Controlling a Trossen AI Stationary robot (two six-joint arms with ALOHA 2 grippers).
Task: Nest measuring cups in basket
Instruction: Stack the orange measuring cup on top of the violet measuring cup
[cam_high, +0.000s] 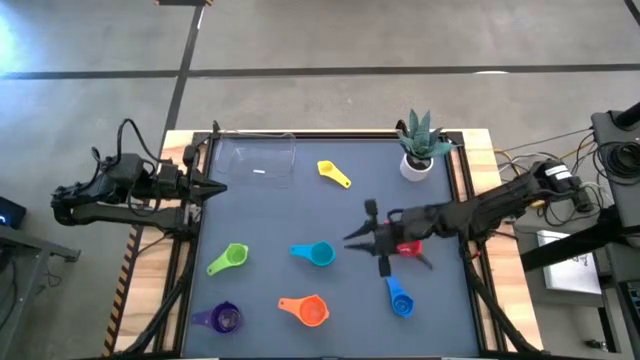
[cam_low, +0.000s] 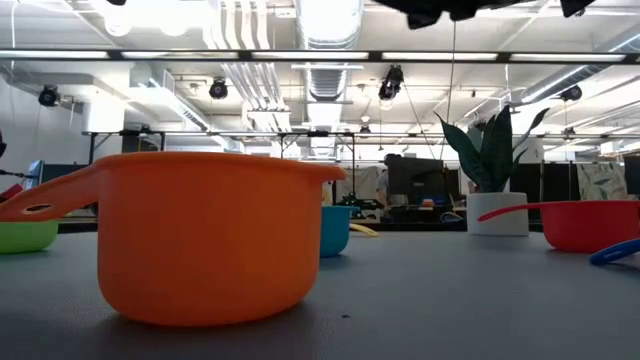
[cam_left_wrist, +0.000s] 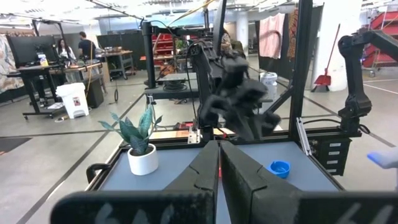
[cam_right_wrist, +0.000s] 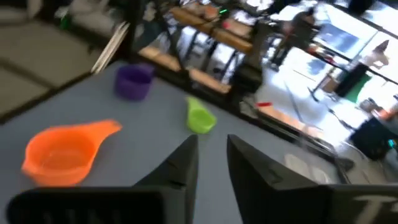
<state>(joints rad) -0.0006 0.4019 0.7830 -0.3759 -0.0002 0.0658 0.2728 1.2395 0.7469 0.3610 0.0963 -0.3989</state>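
**Hovering right gripper above the red cup; cups spread on the counter**

Seven measuring cups are seen scattered on the dark counter (cam_high: 270, 215). The yellow cup (cam_high: 328, 170) lies just beside the basket (cam_high: 255, 158), its handle pointing toward the right front. The green cup (cam_high: 234, 256) has its handle aimed at the left front corner. The light blue cup (cam_high: 319, 254) has its handle turned left, as does the orange cup (cam_high: 311, 311). The purple cup (cam_high: 227, 319) sits in the front left corner, handle to the left. The blue cup (cam_high: 401, 302) has its long axis running toward the far edge. The red cup (cam_high: 409, 248) is partly hidden beneath the right gripper (cam_high: 352, 238), whose fingers (cam_right_wrist: 180, 167) are held slightly apart, clamped on nothing.

The left gripper (cam_high: 218, 188) is parked at the left edge beside the basket, fingers pressed together.

A potted plant (cam_high: 419, 148) stands at the far right corner. An open workshop with ceiling ducts and benches is visible beyond.
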